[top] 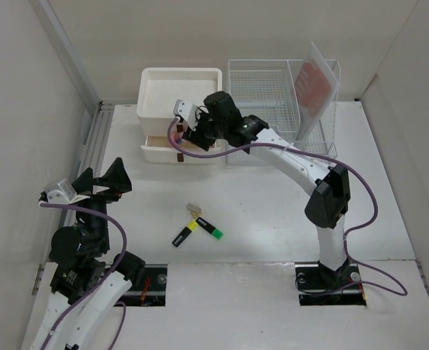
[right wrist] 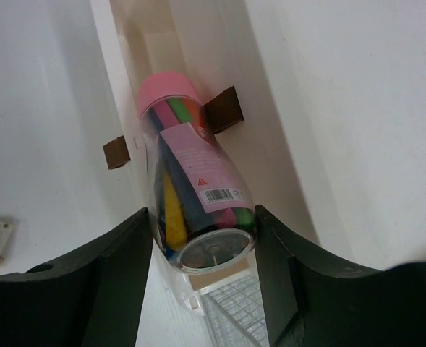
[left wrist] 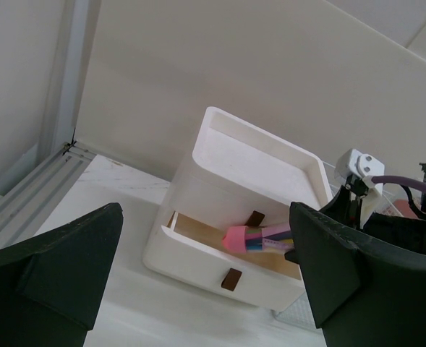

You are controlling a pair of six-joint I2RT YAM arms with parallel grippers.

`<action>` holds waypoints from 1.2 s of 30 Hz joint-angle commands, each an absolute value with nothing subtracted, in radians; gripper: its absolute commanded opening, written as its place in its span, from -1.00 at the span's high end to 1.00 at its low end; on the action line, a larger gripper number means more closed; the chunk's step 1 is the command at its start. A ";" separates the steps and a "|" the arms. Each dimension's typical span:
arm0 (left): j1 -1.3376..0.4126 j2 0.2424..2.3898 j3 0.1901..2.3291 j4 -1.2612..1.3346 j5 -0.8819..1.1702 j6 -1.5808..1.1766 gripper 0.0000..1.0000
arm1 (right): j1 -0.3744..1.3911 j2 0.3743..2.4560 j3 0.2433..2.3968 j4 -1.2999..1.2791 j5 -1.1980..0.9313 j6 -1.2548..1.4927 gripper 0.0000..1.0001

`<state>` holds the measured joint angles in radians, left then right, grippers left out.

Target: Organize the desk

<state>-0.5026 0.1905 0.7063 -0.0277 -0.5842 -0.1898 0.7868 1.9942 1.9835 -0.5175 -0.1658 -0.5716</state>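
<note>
The desk (top: 272, 219) is a wide white tabletop. My right gripper (top: 192, 137) reaches into the open lower drawer of the white drawer unit (top: 179, 95) at the back. It is shut on a clear tube of coloured pens with a pink cap (right wrist: 191, 181), seen between its fingers (right wrist: 205, 246) in the right wrist view. The tube lies tilted over the drawer, cap pointing inward; it also shows in the left wrist view (left wrist: 260, 237). My left gripper (top: 101, 177) is open and empty at the left, facing the drawer unit (left wrist: 249, 181).
A black-and-yellow marker (top: 184, 233), a green highlighter (top: 210, 228) and a small beige piece (top: 194, 209) lie mid-desk. A white wire-mesh rack (top: 272, 109) with a reddish sheet (top: 316, 80) stands right of the drawer unit. Beige walls enclose the desk.
</note>
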 commanded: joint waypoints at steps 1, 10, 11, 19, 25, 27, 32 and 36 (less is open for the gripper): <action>-0.506 0.199 0.704 0.006 -0.591 -0.179 -1.00 | 0.790 2.008 2.042 -0.476 -0.135 -0.548 0.99; -0.506 0.199 0.704 0.006 -0.591 -0.179 -1.00 | 0.790 2.026 2.042 -0.466 -0.115 -0.538 0.91; -0.506 0.199 0.704 0.006 -0.591 -0.179 -1.00 | 0.790 2.026 2.042 -0.466 -0.115 -0.538 0.86; -0.506 0.199 0.704 0.006 -0.591 -0.179 -1.00 | 0.790 2.026 2.042 -0.466 -0.115 -0.538 0.07; -0.506 0.199 0.704 0.006 -0.591 -0.179 -1.00 | 0.799 1.996 2.011 -0.456 -0.115 -0.538 -0.25; -0.506 0.199 0.704 0.006 -0.591 -0.179 -1.00 | 0.799 1.987 2.002 -0.456 -0.115 -0.538 -0.37; -0.506 0.199 0.704 0.006 -0.591 -0.179 -1.00 | 0.818 1.957 1.971 -0.445 -0.115 -0.538 -0.49; -0.506 0.199 0.704 0.006 -0.591 -0.179 -1.00 | 0.827 1.938 1.962 -0.445 -0.106 -0.538 -0.51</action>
